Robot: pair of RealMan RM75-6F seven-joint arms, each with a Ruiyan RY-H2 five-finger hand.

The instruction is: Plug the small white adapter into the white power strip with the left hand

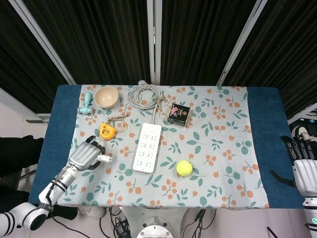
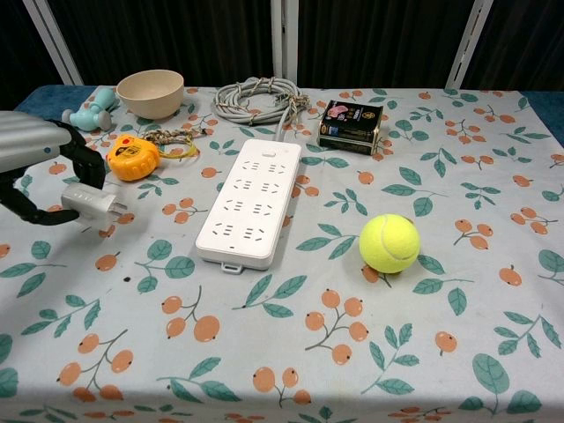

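Observation:
The white power strip [image 1: 146, 147] [image 2: 252, 200] lies lengthwise in the middle of the floral cloth, its grey coiled cord [image 1: 145, 95] [image 2: 262, 97] behind it. My left hand [image 1: 86, 154] [image 2: 40, 163] grips the small white adapter [image 1: 103, 158] [image 2: 90, 202] and holds it above the cloth, well to the left of the strip, prongs pointing toward the strip. My right hand [image 1: 303, 167] hangs off the table's right edge with fingers spread and nothing in it; the chest view does not show it.
A yellow tape measure [image 1: 106, 130] [image 2: 132, 156] sits just behind my left hand. A beige bowl [image 1: 106, 96] [image 2: 151, 92] and teal dumbbell [image 1: 87, 103] [image 2: 89, 109] stand at back left. A black box [image 1: 179, 114] [image 2: 350, 126] lies beyond the strip, a tennis ball [image 1: 184, 168] [image 2: 389, 242] to its right.

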